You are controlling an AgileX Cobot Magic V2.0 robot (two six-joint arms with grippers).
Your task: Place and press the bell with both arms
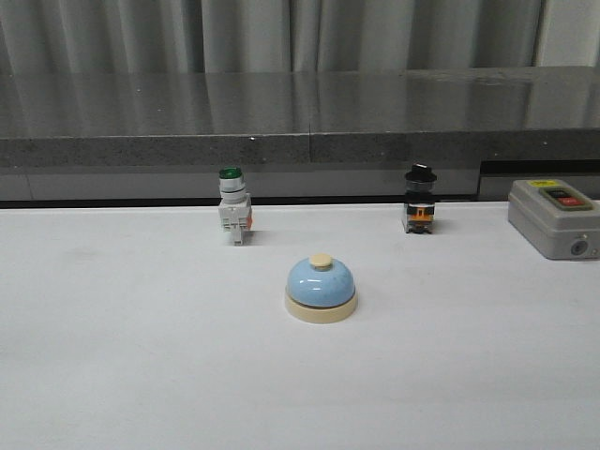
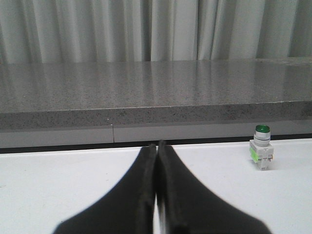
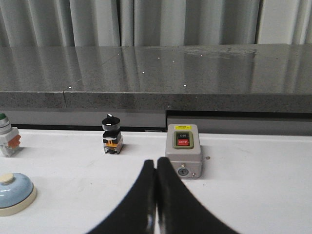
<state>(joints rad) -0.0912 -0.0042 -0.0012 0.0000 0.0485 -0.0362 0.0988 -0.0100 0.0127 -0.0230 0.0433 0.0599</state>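
Note:
The bell (image 1: pixel 321 289), with a light-blue dome, cream base and cream knob, stands upright near the middle of the white table; it also shows at the edge of the right wrist view as the bell (image 3: pixel 13 192). Neither arm appears in the front view. My left gripper (image 2: pixel 156 146) is shut with nothing between its fingers, well above the table. My right gripper (image 3: pixel 156 162) is likewise shut and empty, well apart from the bell.
A green-capped white switch (image 1: pixel 232 205) stands behind the bell to the left, a black-capped switch (image 1: pixel 419 200) behind to the right. A grey ON/OFF box (image 1: pixel 555 217) sits at the far right. A dark stone ledge (image 1: pixel 300 122) runs along the back.

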